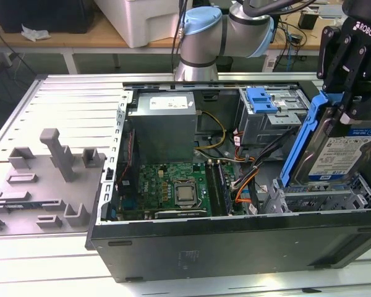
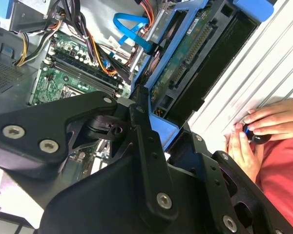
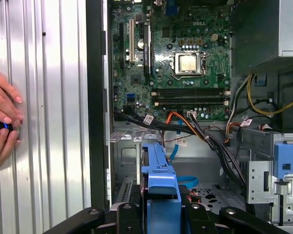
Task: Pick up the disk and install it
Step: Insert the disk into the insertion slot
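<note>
My pincer (image 1: 345, 108) is pressed together on the disk (image 1: 346, 154), pinching it by its upper end. The disk hangs directly below the pincer at the exterior view's right end of the open computer case (image 1: 235, 241).

It isn't lying flat. It stands on edge and leans, with its labelled face turned towards the exterior camera. Its long axis runs from the pincer at the top down towards the metal bay (image 1: 321, 198) in that corner of the case. The lower end sits right at the bay's rails, but I cannot tell whether it is touching them or just above.

In the first wrist view the blue frame (image 3: 158, 178) on the disk's edge juts straight out from between the pincer (image 3: 158, 214) arms. It points into the case floor, just beside the bundle of cables (image 3: 200, 131) and short of the motherboard (image 3: 176, 63). The second wrist view shows the disk (image 2: 185, 63) underside with its connector row, lined up along the pincer (image 2: 151, 122).

A person's hands (image 3: 2, 122) rest on the ribbed surface (image 3: 53, 97) outside the case wall, holding a small dark thing, well apart from the disk. The grey power supply box (image 1: 164, 124) sits at the far end, clear of all this.
</note>
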Available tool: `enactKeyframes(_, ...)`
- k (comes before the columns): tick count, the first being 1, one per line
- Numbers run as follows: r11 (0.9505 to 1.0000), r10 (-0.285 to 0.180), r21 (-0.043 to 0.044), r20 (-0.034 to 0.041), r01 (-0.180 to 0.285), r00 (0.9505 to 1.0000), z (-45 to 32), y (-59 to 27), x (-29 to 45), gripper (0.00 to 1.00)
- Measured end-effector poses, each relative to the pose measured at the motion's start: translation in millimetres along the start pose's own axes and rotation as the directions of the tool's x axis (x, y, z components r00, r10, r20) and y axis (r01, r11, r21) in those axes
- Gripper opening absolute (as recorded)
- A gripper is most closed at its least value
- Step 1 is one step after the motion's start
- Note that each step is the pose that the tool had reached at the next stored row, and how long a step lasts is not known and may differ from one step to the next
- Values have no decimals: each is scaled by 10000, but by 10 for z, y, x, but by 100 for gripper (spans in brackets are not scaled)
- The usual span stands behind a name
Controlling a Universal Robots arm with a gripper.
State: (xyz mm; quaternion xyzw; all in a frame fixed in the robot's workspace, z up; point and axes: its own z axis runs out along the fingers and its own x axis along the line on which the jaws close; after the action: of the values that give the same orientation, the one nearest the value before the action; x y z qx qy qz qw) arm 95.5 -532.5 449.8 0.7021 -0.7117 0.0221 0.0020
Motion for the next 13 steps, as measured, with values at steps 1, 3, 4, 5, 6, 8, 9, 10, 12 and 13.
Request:
enactKeyframes(1,10000,-1,-1,18,1,10000,0,0,0,36)
enactKeyframes(3,10000,-1,-1,25,1,10000,0,2,1,36)
enactKeyframes(4,10000,4,-1,28,-4,10000,0,6,2,36)
enactKeyframes(5,10000,5,-1,29,-5,10000,0,7,2,36)
enactKeyframes(6,10000,9,-1,30,-9,10000,1,9,3,36)
enactKeyframes(8,10000,-38,1,31,38,10000,10,9,3,36)
enactKeyframes(9,10000,-43,1,31,43,10000,10,9,3,36)
enactKeyframes(10,10000,-49,0,32,49,10000,11,9,3,36)
enactKeyframes(12,10000,-63,1,32,63,10000,12,9,3,36)
enactKeyframes(13,10000,-71,2,33,71,10000,12,9,3,36)
